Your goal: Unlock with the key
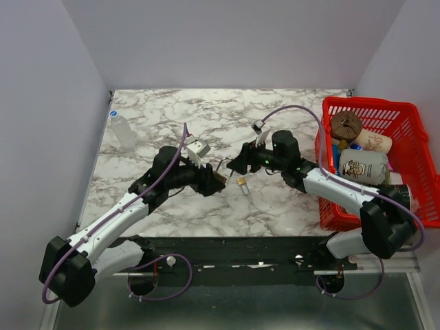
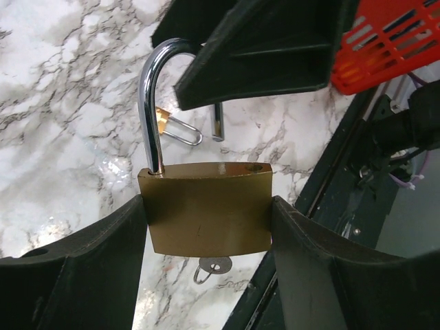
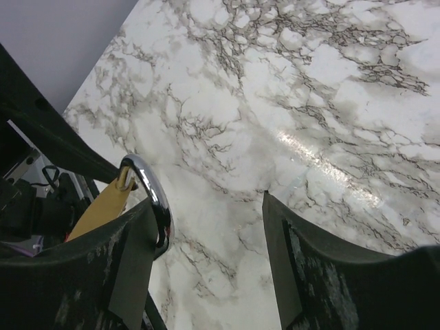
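Boxed in by plain pale walls: a grey-veined marble table (image 1: 206,110). At its right edge, a red plastic basket (image 1: 371,101) of cups and tubs. Near its left edge, a clear bottle (image 1: 122,130).

Reaching in from the lower left, forearm slanting up toward the middle of the table: the left arm (image 1: 124,213). Coming in from the lower right, bent at the elbow beside the basket: the right arm (image 1: 337,187). Almost nose to nose over the table's centre.

Clamped in the left gripper (image 1: 216,180), edge to edge across its body: the brass padlock (image 2: 206,213), held clear of the table with its broad face to the wrist camera.

Spread wide with nothing between the jaws: the right gripper (image 1: 237,165), one finger touching the bend of the steel shackle (image 2: 148,103).

Shackle raised, one leg seated in the body, the other out of its hole.

Lying on the table just beneath the grippers: a small second padlock (image 1: 242,183).

Sticking out of the held padlock's underside: the key (image 2: 210,267).
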Controlling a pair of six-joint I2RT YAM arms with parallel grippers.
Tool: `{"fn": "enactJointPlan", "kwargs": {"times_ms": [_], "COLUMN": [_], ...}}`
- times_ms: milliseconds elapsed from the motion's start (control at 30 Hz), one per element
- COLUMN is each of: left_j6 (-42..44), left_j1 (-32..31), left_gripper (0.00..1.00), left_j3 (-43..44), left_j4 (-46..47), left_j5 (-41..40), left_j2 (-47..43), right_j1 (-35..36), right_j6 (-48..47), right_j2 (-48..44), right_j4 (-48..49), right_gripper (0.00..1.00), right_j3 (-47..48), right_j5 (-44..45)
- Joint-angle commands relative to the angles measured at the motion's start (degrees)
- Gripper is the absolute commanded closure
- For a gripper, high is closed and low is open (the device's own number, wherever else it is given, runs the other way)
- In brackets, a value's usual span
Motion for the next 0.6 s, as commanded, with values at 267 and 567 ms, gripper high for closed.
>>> {"fn": "enactJointPlan", "kwargs": {"times_ms": [267,567], "left_j6": [-4.43,-6.36], "left_j1": [-0.12,-0.21], "left_gripper": [1.00,1.00], "left_j3": [-0.95,-1.13], "left_j4": [13.92,16.11], "left_j5": [14.55,17.54], "left_j2": [-2.06,0.41], "right_j1": [-0.04,0.04], "right_j6": [-1.21,1.77], "right_j2": [4.83,5.01], "right_j4": [5.15,15.16], "right_gripper": [0.41,0.39], "right_j3": [0.41,-1.52], "right_j5": [-1.37,-7.07]}}
